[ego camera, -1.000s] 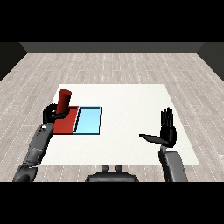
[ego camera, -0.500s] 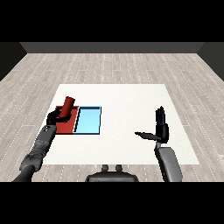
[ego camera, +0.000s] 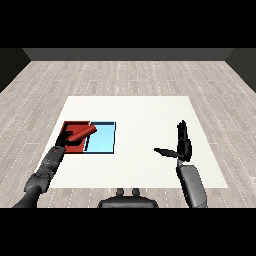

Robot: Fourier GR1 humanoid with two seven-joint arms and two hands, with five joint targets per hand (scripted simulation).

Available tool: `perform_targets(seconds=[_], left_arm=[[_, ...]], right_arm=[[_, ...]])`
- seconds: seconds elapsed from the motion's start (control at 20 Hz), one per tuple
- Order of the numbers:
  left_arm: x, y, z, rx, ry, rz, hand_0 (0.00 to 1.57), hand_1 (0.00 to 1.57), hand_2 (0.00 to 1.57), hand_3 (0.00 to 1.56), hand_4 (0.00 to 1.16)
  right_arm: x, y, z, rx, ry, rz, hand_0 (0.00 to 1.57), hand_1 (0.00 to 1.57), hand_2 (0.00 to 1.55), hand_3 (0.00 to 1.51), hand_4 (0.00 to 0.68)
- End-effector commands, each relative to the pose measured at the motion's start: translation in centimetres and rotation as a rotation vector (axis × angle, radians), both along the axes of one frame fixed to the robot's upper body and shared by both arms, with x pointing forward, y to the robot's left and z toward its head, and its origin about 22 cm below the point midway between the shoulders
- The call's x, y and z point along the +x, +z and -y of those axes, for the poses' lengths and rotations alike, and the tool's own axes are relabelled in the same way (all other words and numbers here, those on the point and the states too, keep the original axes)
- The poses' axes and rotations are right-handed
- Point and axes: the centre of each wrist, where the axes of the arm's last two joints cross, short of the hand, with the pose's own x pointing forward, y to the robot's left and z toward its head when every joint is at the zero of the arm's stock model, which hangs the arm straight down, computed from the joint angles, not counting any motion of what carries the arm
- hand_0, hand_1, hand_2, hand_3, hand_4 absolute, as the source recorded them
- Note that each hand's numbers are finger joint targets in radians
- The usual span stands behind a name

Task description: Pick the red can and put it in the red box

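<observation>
White table (ego camera: pixel 140 107): a broad square surface filling the middle of the head view, set on a grey plank floor (ego camera: pixel 130 75); all other items lie on or above it. Two trays lie side by side, edges touching, toward nine o'clock from the table's centre; the light blue tray (ego camera: pixel 102 140) is the nearer to the centre, and the red tray (ego camera: pixel 72 126) lies at its nine o'clock side, partly covered by the can and the hand. Right forearm (ego camera: pixel 191 184): grey, entering from about five o'clock and rising toward the right hand (ego camera: pixel 183 145); this hand stands with fingers straight and pointing to twelve o'clock, thumb stretched toward nine o'clock, holding nothing, well apart from both trays. Left forearm (ego camera: pixel 45 172): grey, entering from about seven o'clock and reaching toward the red tray. Left hand (ego camera: pixel 67 139): black, over the red tray's near part, fingers curled round the lower end of the can. Red can (ego camera: pixel 83 132): tipped well off upright, its free end pointing toward two o'clock and reaching the boundary between the two trays; whether it touches the red tray's floor cannot be told.
</observation>
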Motion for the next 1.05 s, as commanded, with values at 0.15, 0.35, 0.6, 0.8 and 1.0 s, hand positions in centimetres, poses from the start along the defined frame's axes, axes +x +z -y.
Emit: perform_targets(seconds=[0.15,0.35,0.6,0.8,1.0], left_arm=[[0.0,1.2,-1.8,0.096,0.054,-0.044,0.00,0.00,0.00,0.00,0.00],[0.0,1.3,-1.9,-0.028,0.109,0.127,0.00,0.00,0.00,0.00,0.00],[3.0,4.9,-0.2,-0.166,0.051,0.662,0.00,0.00,0.00,0.00,0.00],[5.4,5.3,6.2,-0.452,-0.101,0.949,0.00,0.00,0.00,0.00,0.00],[5.2,5.1,9.9,-0.586,-0.248,1.050,0.00,0.00,0.00,0.00,0.00]], right_arm=[[-0.3,-0.1,1.0,0.023,0.022,0.020,0.00,0.00,0.00,0.00,0.000],[-1.0,0.9,0.3,0.030,0.026,0.025,0.00,0.00,0.00,0.00,0.000],[-0.4,-0.3,-0.3,0.094,0.055,0.024,0.00,0.00,0.00,0.00,0.000],[-0.8,0.4,-0.9,0.105,0.155,0.040,0.00,0.00,0.00,0.00,0.000],[-1.5,-1.5,-0.5,0.154,0.224,0.008,0.00,0.00,0.00,0.00,0.000]])
